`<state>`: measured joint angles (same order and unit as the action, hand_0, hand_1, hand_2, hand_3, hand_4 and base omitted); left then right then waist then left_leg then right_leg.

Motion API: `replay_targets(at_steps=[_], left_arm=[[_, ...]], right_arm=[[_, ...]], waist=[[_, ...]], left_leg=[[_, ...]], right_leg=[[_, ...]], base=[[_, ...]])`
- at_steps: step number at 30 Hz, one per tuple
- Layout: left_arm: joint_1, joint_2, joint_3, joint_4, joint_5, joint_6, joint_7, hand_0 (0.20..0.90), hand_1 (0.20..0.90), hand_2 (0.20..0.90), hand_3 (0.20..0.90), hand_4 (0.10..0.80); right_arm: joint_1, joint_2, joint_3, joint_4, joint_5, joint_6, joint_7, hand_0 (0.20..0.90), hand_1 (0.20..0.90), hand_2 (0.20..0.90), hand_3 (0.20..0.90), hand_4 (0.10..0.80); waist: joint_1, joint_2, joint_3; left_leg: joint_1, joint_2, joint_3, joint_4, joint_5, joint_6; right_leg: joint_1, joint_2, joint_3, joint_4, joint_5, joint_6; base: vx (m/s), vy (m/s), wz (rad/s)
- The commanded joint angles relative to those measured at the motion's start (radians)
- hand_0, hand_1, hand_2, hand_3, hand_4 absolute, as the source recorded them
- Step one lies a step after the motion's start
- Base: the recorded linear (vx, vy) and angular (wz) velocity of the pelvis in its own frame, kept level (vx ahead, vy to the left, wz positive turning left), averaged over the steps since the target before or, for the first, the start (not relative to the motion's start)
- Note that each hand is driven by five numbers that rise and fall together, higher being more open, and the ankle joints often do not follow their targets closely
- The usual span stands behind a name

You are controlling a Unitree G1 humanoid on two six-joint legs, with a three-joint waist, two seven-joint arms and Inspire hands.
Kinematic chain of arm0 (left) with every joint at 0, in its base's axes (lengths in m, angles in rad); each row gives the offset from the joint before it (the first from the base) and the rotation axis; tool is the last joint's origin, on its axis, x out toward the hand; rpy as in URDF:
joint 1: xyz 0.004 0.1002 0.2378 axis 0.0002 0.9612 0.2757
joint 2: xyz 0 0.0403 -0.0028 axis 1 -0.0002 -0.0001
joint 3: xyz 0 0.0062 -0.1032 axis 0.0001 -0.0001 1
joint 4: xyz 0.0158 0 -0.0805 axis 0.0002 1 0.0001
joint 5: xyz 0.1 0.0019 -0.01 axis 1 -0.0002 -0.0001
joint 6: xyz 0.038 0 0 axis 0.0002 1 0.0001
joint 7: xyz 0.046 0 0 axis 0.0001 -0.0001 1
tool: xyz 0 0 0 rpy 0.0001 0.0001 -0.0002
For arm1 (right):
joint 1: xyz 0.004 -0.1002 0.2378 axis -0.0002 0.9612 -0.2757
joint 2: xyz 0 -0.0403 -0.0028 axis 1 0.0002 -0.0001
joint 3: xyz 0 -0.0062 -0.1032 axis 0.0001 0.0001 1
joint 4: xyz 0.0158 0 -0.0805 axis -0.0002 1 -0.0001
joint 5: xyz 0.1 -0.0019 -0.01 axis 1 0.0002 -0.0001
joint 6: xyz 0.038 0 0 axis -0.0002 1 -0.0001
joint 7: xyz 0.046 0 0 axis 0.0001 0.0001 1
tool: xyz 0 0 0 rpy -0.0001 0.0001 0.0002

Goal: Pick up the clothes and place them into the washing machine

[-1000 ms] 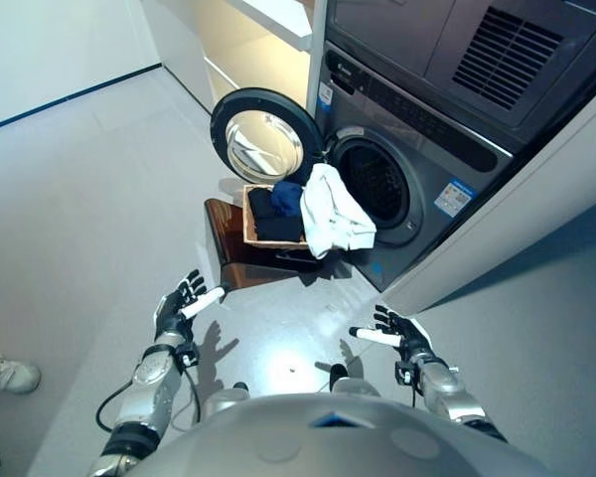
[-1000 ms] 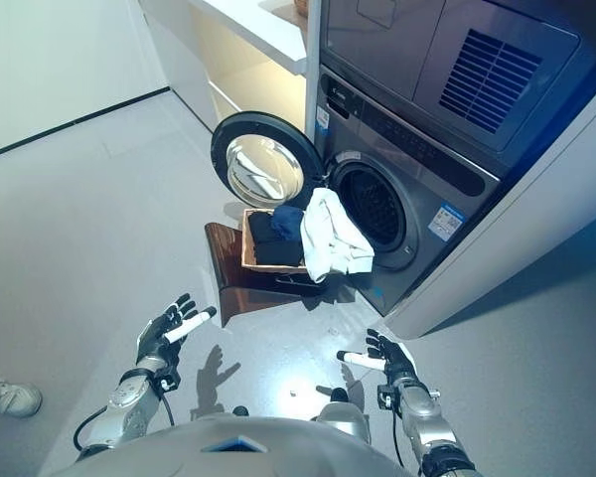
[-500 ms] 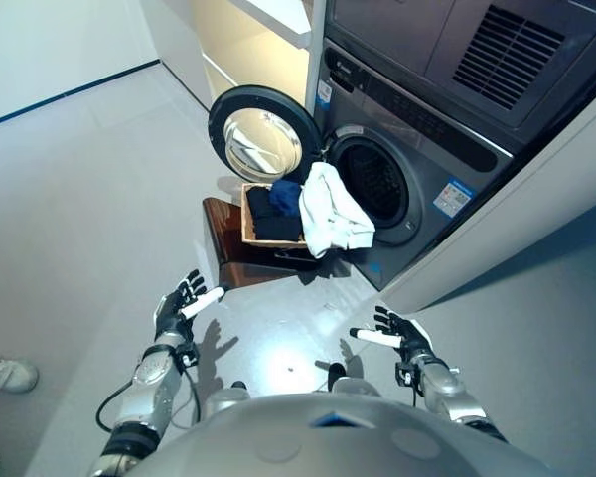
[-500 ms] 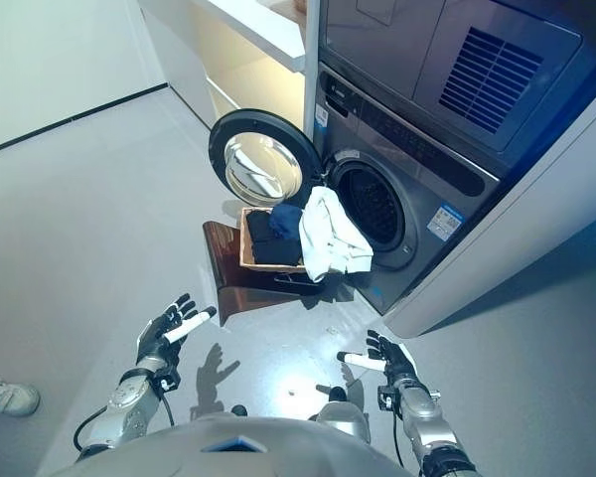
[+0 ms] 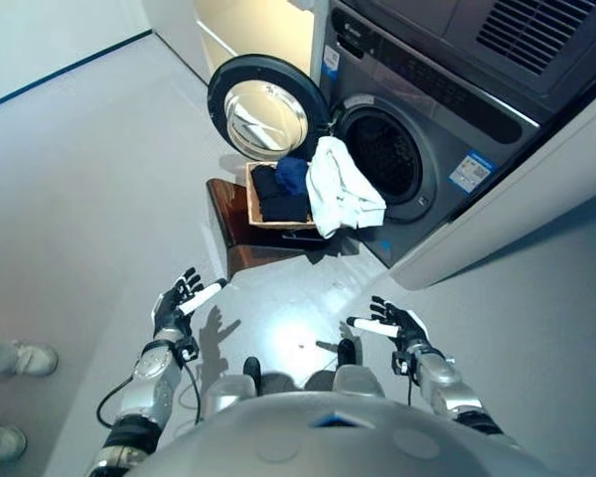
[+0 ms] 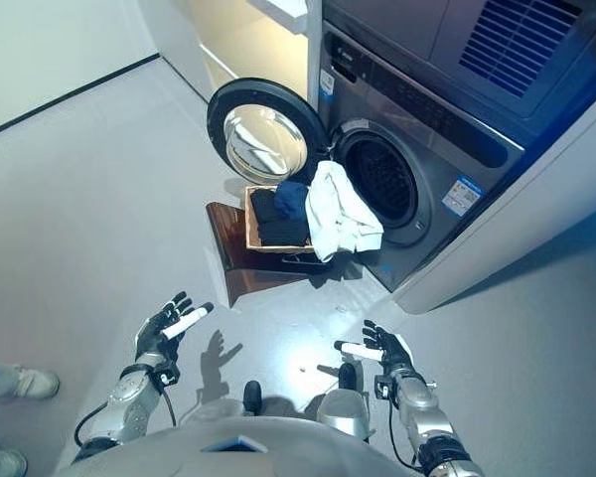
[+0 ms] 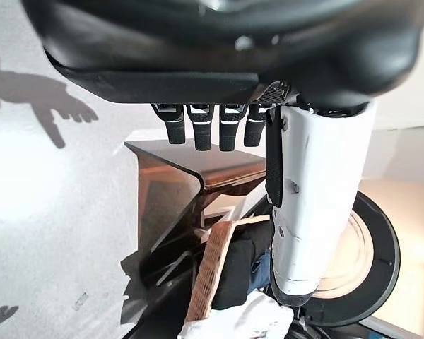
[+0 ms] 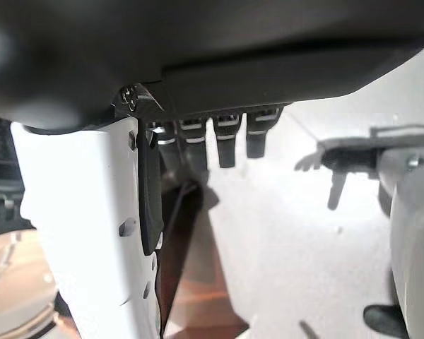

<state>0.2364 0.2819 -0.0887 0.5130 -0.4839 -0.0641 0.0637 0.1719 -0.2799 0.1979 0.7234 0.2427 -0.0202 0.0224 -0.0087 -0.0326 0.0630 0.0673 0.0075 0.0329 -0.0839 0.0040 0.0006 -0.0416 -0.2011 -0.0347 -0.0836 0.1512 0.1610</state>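
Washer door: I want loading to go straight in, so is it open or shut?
Open: the round door is swung aside, baring the dark drum opening.

Bare floor [image 5: 278,328] lies before the basket [image 5: 263,221]; a white garment [image 5: 340,189] overhangs its right side

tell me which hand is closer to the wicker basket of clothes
Left, by a little. The left hand is open, short of the basket and to its left. The right hand is open too, farther back and off to the basket's right. Neither touches it.
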Motion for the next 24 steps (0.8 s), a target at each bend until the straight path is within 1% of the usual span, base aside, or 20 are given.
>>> replay_targets(at_steps=[1, 3, 4, 6, 7, 8, 9, 10, 11, 12, 13, 15, 16, 17, 18, 19, 20, 22, 23, 24], left_arm=[[-0.056, 0.036, 0.038, -0.063, 0.005, -0.071, -0.012, 0.900, 0.900, 0.900, 0.900, 0.800], [-0.049, 0.040, 0.047, -0.075, 0.006, -0.067, -0.012, 0.900, 0.900, 0.900, 0.900, 0.800], [-0.047, 0.042, 0.047, -0.080, 0.011, -0.061, -0.015, 0.900, 0.900, 0.900, 0.900, 0.800], [-0.042, 0.051, 0.048, -0.087, 0.027, -0.052, -0.024, 0.900, 0.900, 0.900, 0.900, 0.800], [-0.043, 0.056, 0.048, -0.088, 0.032, -0.049, -0.024, 0.900, 0.900, 0.900, 0.900, 0.800], [-0.045, 0.058, 0.048, -0.086, 0.036, -0.047, -0.024, 0.900, 0.900, 0.900, 0.900, 0.800], [-0.048, 0.060, 0.048, -0.086, 0.034, -0.044, -0.024, 0.900, 0.900, 0.900, 0.900, 0.800], [-0.049, 0.060, 0.051, -0.090, 0.028, -0.040, -0.026, 0.900, 0.900, 0.900, 0.900, 0.800], [-0.048, 0.060, 0.051, -0.090, 0.028, -0.040, -0.026, 0.900, 0.900, 0.900, 0.900, 0.800], [-0.049, 0.061, 0.057, -0.084, 0.025, -0.039, -0.030, 0.900, 0.900, 0.900, 0.900, 0.800], [-0.053, 0.062, 0.055, -0.077, 0.020, -0.041, -0.033, 0.900, 0.900, 0.900, 0.900, 0.800], [-0.053, 0.061, 0.054, -0.071, 0.012, -0.043, -0.034, 0.900, 0.900, 0.900, 0.900, 0.800], [-0.053, 0.061, 0.054, -0.071, 0.011, -0.043, -0.034, 0.900, 0.900, 0.900, 0.900, 0.800], [-0.051, 0.059, 0.057, -0.070, 0.009, -0.044, -0.032, 0.900, 0.900, 0.900, 0.900, 0.800], [-0.051, 0.059, 0.057, -0.071, 0.009, -0.044, -0.032, 0.900, 0.900, 0.900, 0.900, 0.800], [-0.052, 0.056, 0.063, -0.064, 0.009, -0.048, -0.029, 0.900, 0.900, 0.900, 0.900, 0.800], [-0.052, 0.055, 0.063, -0.064, 0.009, -0.048, -0.029, 0.900, 0.900, 0.900, 0.900, 0.800], [-0.049, 0.052, 0.067, -0.060, 0.009, -0.051, -0.031, 0.900, 0.900, 0.900, 0.900, 0.800], [-0.048, 0.048, 0.070, -0.059, 0.007, -0.053, -0.032, 0.900, 0.900, 0.900, 0.900, 0.800], [-0.048, 0.048, 0.070, -0.059, 0.007, -0.053, -0.032, 0.900, 0.900, 0.900, 0.900, 0.800]], right_arm=[[-0.056, -0.042, -0.024, -0.080, 0.013, -0.050, -0.008, 0.900, 0.900, 0.900, 0.900, 0.800], [-0.057, -0.041, -0.032, -0.077, 0.013, -0.048, -0.010, 0.900, 0.900, 0.900, 0.900, 0.800], [-0.059, -0.039, -0.036, -0.081, 0.013, -0.047, -0.011, 0.900, 0.900, 0.900, 0.900, 0.800], [-0.056, -0.037, -0.039, -0.090, 0.014, -0.047, -0.010, 0.900, 0.900, 0.900, 0.900, 0.800], [-0.056, -0.037, -0.037, -0.095, 0.014, -0.047, -0.010, 0.900, 0.900, 0.900, 0.900, 0.800], [-0.057, -0.037, -0.033, -0.100, 0.013, -0.047, -0.011, 0.900, 0.900, 0.900, 0.900, 0.800], [-0.056, -0.035, -0.030, -0.104, 0.012, -0.047, -0.012, 0.900, 0.900, 0.900, 0.900, 0.800], [-0.052, -0.034, -0.030, -0.112, 0.009, -0.045, -0.010, 0.900, 0.900, 0.900, 0.900, 0.800], [-0.052, -0.034, -0.030, -0.113, 0.009, -0.044, -0.010, 0.900, 0.900, 0.900, 0.900, 0.800], [-0.048, -0.033, -0.034, -0.113, 0.011, -0.041, -0.012, 0.900, 0.900, 0.900, 0.900, 0.800], [-0.048, -0.034, -0.038, -0.105, 0.017, -0.042, -0.011, 0.900, 0.900, 0.900, 0.900, 0.800], [-0.051, -0.035, -0.042, -0.108, 0.024, -0.042, -0.012, 0.900, 0.900, 0.900, 0.900, 0.800], [-0.050, -0.035, -0.042, -0.109, 0.024, -0.042, -0.012, 0.900, 0.900, 0.900, 0.900, 0.800], [-0.053, -0.031, -0.045, -0.105, 0.029, -0.041, -0.014, 0.900, 0.900, 0.900, 0.900, 0.800], [-0.053, -0.032, -0.045, -0.105, 0.029, -0.041, -0.014, 0.900, 0.900, 0.900, 0.900, 0.800], [-0.052, -0.031, -0.049, -0.105, 0.028, -0.039, -0.014, 0.900, 0.900, 0.900, 0.900, 0.800], [-0.052, -0.031, -0.049, -0.105, 0.028, -0.039, -0.014, 0.900, 0.900, 0.900, 0.900, 0.800], [-0.048, -0.031, -0.048, -0.108, 0.024, -0.035, -0.013, 0.900, 0.900, 0.900, 0.900, 0.800], [-0.045, -0.031, -0.050, -0.104, 0.021, -0.034, -0.010, 0.900, 0.900, 0.900, 0.900, 0.800], [-0.045, -0.031, -0.050, -0.104, 0.021, -0.034, -0.010, 0.900, 0.900, 0.900, 0.900, 0.800]], waist=[[0.017, 0.002, -0.006], [0.020, 0.008, -0.002], [0.021, 0.013, 0.003], [0.009, 0.025, 0.027], [0.004, 0.033, 0.042], [-0.001, 0.042, 0.056], [-0.005, 0.053, 0.064], [-0.008, 0.057, 0.069], [-0.009, 0.057, 0.069], [-0.015, 0.057, 0.067], [-0.020, 0.059, 0.065], [-0.030, 0.054, 0.067], [-0.031, 0.056, 0.069], [-0.045, 0.042, 0.073], [-0.045, 0.044, 0.076], [-0.056, 0.032, 0.079], [-0.055, 0.035, 0.080], [-0.062, 0.027, 0.080], [-0.065, 0.018, 0.072], [-0.066, 0.019, 0.072]], left_leg=[[-0.041, -0.030, 0.001, 0.032, -0.013, 0.017], [-0.038, -0.045, 0.004, 0.051, -0.032, 0.033], [-0.033, -0.055, 0.004, 0.060, -0.041, 0.045], [-0.012, -0.074, -0.006, 0.072, -0.052, 0.071], [-0.002, -0.077, -0.011, 0.074, -0.053, 0.081], [0.012, -0.080, -0.011, 0.071, -0.056, 0.092], [0.026, -0.079, -0.012, 0.068, -0.058, 0.097], [0.039, -0.079, -0.014, 0.065, -0.063, 0.099], [0.039, -0.079, -0.015, 0.065, -0.063, 0.099], [0.054, -0.082, -0.013, 0.064, -0.075, 0.097], [0.061, -0.081, -0.017, 0.063, -0.084, 0.091], [0.070, -0.082, -0.022, 0.065, -0.100, 0.079], [0.073, -0.080, -0.023, 0.065, -0.101, 0.079], [0.101, -0.084, -0.040, 0.059, -0.120, 0.062], [0.104, -0.081, -0.040, 0.058, -0.121, 0.062], [0.136, -0.074, -0.052, 0.046, -0.139, 0.047], [0.139, -0.071, -0.051, 0.045, -0.140, 0.047], [0.169, -0.060, -0.066, 0.030, -0.152, 0.032], [0.198, -0.039, -0.081, 0.020, -0.167, 0.017], [0.199, -0.037, -0.082, 0.020, -0.167, 0.017]], right_leg=[[0.107, 0.041, -0.037, 0.084, -0.155, -0.006], [0.086, 0.020, -0.038, 0.156, -0.159, 0.008], [0.060, 0.007, -0.034, 0.229, -0.161, 0.011], [-0.013, -0.013, -0.015, 0.425, -0.103, -0.014], [-0.049, -0.016, -0.020, 0.500, -0.063, -0.029], [-0.083, -0.026, -0.031, 0.566, -0.044, -0.041], [-0.105, -0.033, -0.050, 0.608, -0.043, -0.053], [-0.123, -0.041, -0.067, 0.623, -0.050, -0.059], [-0.122, -0.042, -0.067, 0.625, -0.052, -0.059], [-0.139, -0.060, -0.091, 0.575, -0.050, -0.050], [-0.142, -0.064, -0.099, 0.516, -0.050, -0.044], [-0.158, -0.074, -0.098, 0.410, -0.031, -0.023], [-0.154, -0.071, -0.101, 0.406, -0.031, -0.023], [-0.167, -0.066, -0.064, 0.243, 0.013, 0.011], [-0.161, -0.063, -0.066, 0.238, 0.015, 0.011], [-0.189, -0.062, -0.030, 0.138, 0.067, 0.038], [-0.185, -0.060, -0.031, 0.135, 0.068, 0.038], [-0.196, -0.051, -0.017, 0.084, 0.100, 0.055], [-0.196, -0.044, -0.015, 0.077, 0.114, 0.058], [-0.194, -0.043, -0.017, 0.076, 0.114, 0.058]], base=[[0.066, 0.159, -0.16], [0.049, 0.177, -0.21], [0.020, 0.197, -0.13], [-0.029, 0.228, -0.18], [-0.043, 0.223, -0.33], [-0.002, 0.204, -0.24], [0.049, 0.174, -0.23], [0.053, 0.098, -0.05], [0.134, 0.039, 0.11], [0.170, -0.015, 0.34], [0.221, -0.034, 0.39], [0.156, -0.061, 0.11], [0.244, -0.124, -0.04], [0.183, -0.093, -0.04], [0.371, -0.186, -0.12], [0.201, -0.093, -0.14], [0.309, -0.149, -0.06], [0.288, -0.173, 0.16], [0.284, -0.194, 0.36], [0.427, -0.333, 0.66]])
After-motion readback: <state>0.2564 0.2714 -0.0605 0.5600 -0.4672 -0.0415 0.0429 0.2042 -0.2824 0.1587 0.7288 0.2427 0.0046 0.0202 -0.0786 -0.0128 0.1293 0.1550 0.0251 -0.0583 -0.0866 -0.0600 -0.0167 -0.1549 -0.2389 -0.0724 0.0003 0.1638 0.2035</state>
